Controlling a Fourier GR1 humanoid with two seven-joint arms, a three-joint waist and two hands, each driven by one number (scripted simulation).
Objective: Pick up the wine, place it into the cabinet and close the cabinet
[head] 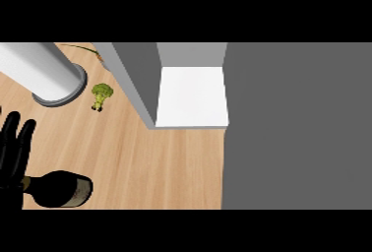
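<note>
The wine bottle [62, 189] is dark with a pale label band and sits on the wooden counter [160, 167] at the lower left. Its neck end points left, toward my left hand. My left hand [15, 147] rises at the view's left edge, open, fingers straight and pointing up; its lower part meets the bottle's neck, and I cannot tell if they touch. The cabinet [134, 83] stands at the top middle with its white shelf [193, 96] showing. My right hand is out of view.
A wide grey panel [298, 123] fills the right side beside the shelf. A tall pale cylinder on a grey base [40, 74] stands at the upper left. A small green broccoli [101, 94] lies next to it.
</note>
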